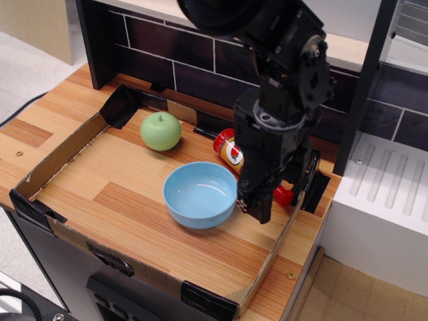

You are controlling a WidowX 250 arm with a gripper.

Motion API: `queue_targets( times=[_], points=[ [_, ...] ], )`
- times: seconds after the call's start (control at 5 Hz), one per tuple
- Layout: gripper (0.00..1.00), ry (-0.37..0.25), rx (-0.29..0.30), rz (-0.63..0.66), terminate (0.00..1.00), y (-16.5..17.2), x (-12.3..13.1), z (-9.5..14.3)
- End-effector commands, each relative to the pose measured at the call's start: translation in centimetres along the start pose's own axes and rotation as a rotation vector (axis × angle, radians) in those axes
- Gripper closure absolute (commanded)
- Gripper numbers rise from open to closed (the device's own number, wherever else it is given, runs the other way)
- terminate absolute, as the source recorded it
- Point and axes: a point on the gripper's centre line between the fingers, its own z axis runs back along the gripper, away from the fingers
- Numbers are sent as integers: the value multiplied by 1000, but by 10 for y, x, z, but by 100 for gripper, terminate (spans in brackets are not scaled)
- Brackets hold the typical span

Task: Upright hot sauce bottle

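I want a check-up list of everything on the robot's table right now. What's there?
Surface: wooden table carrying a shallow cardboard tray with black-taped corners.
Job's things: hot sauce bottle lying on its side in the tray, partly hidden by the arm.
Clutter: blue bowl, empty; green apple.
Grippers: pincer low over the bottle's neck end, beside the bowl; open.
Cables: a dark cable past the left edge.
Surroundings: dark tiled back wall; white unit on the right.
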Motion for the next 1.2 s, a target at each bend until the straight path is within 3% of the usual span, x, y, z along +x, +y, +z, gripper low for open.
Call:
queue_targets(
  times=[0.0,0.4,0.6,1.0],
  points=[
    [0,0,-73,59,0,-26,0,0],
    [0,-9,-18,51,0,-31,-4,-16],
    [100,-6,-15,40,0,-32,-5,-17],
    [100,29,13,-121,0,-29,-3,-14]
  ],
)
